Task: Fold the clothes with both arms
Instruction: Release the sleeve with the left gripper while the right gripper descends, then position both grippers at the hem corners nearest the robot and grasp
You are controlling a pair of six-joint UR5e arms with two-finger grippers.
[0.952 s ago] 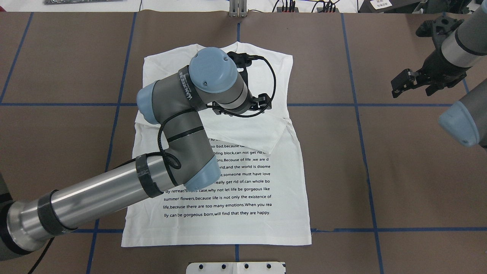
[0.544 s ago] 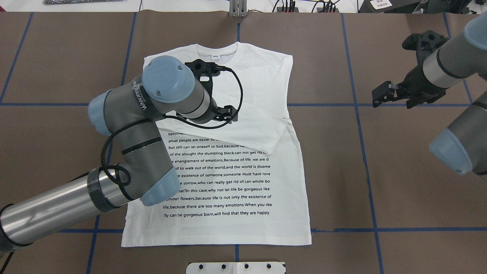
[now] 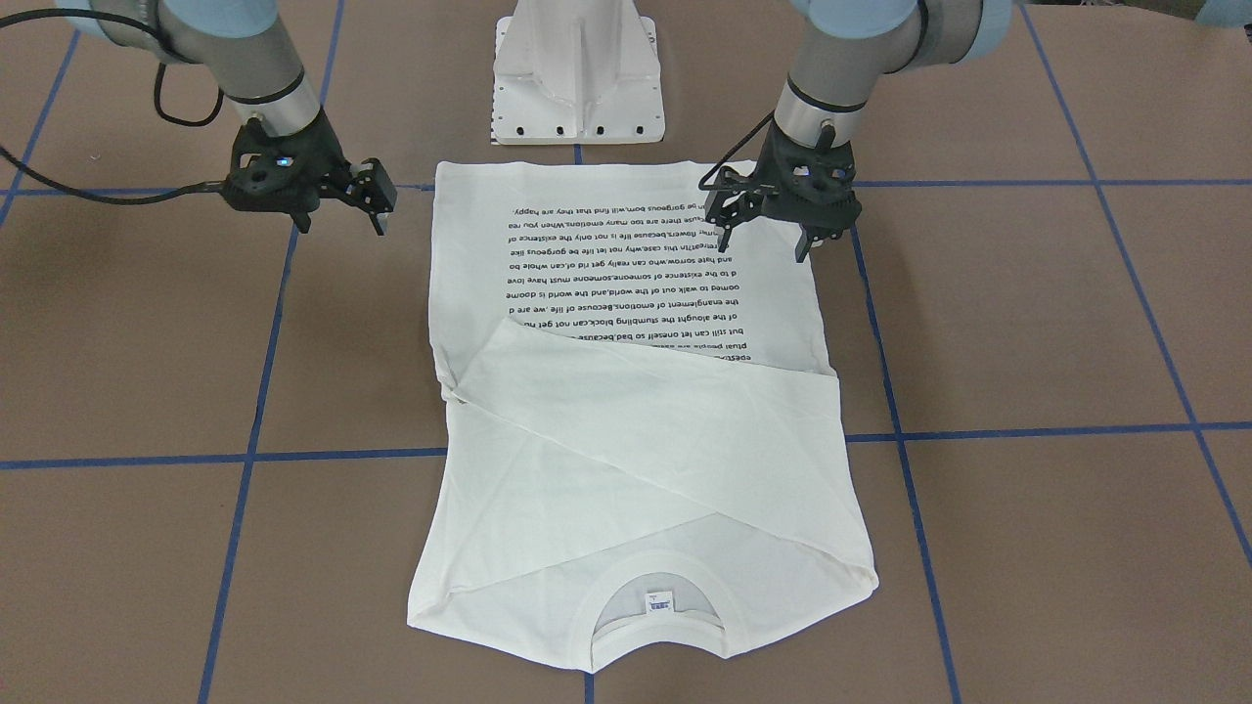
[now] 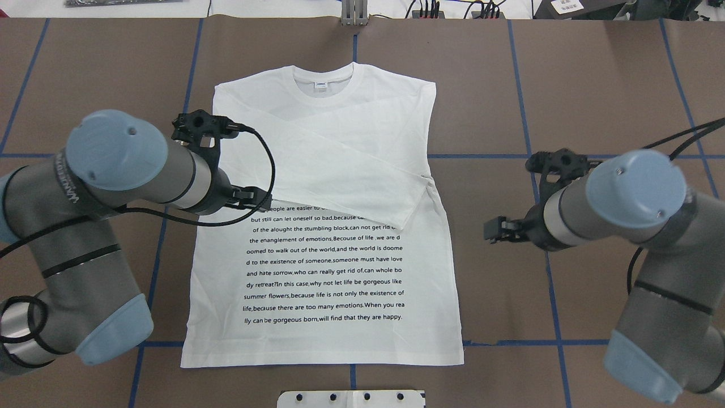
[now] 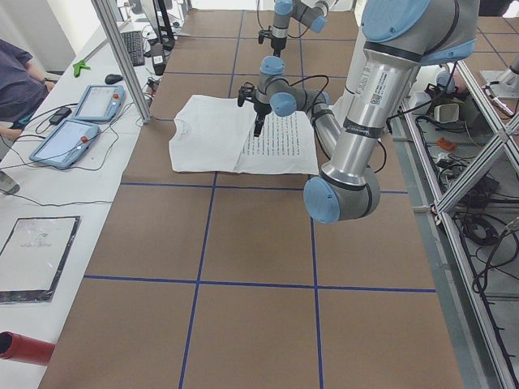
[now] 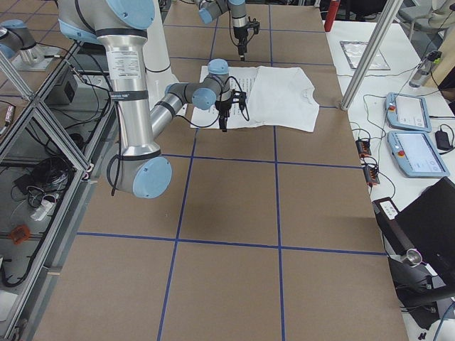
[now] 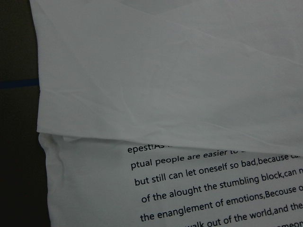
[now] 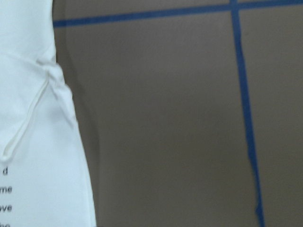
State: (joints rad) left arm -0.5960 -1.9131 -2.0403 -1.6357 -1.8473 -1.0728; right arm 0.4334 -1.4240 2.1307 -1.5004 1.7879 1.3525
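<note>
The white shirt (image 4: 340, 255) lies flat on the brown table with its text side up. Both sleeves are folded across the chest. Its neck and white label (image 4: 321, 86) point away from the robot, and it also shows in the front view (image 3: 636, 440). My left gripper (image 4: 243, 198) hovers open and empty over the shirt's left edge, beside the folded sleeve, seen also in the front view (image 3: 768, 240). My right gripper (image 4: 498, 231) hovers open and empty over bare table, just right of the shirt's side, seen also in the front view (image 3: 340, 215).
The white pedestal base (image 3: 577, 78) stands at the near edge, just behind the shirt's hem. Blue tape lines (image 4: 532, 170) grid the table. A side table with tablets (image 5: 77, 121) and an operator (image 5: 16, 81) lie beyond the far edge.
My left arm has drawn back from over the shirt's chest to its left edge. My right arm has swung in from the far right corner to the shirt's right side. The shirt has not moved.
</note>
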